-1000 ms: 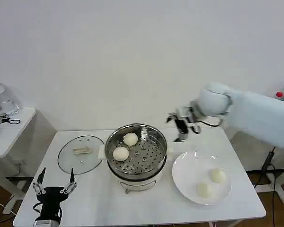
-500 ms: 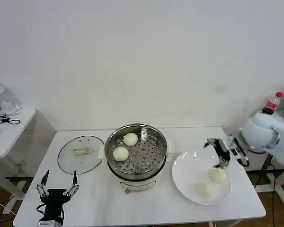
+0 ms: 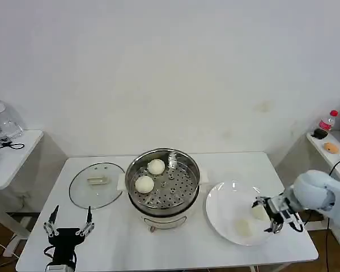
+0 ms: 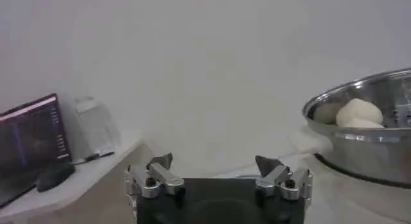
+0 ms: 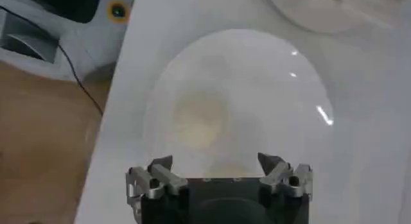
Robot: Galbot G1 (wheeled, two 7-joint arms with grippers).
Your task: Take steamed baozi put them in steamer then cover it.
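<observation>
Your right gripper (image 3: 268,214) has its fingers spread wide around nothing, held above one steamed baozi (image 3: 259,211) at the right rim of the white plate (image 3: 221,211), lower right of the head view; the fingers are not yet around the bun. A second bun (image 3: 243,228) lies on the plate just below and left of it. At frame centre you see the steamer (image 3: 163,184), uncovered, with two buns (image 3: 156,166) on its perforated tray. The cover (image 3: 96,185) lies flat on the table (image 3: 119,238) just left of the steamer. Your left gripper (image 3: 68,222) hangs at the lower left by the table's front edge, fingers wide apart and empty.

In the left wrist view, your left gripper (image 4: 217,169) is spread open, and the steamer (image 4: 366,134) sits at the right edge with buns inside.

In the right wrist view, your right gripper (image 5: 218,169) gapes wide above the plate (image 5: 257,77), with one bun (image 5: 199,122) left of centre.
</observation>
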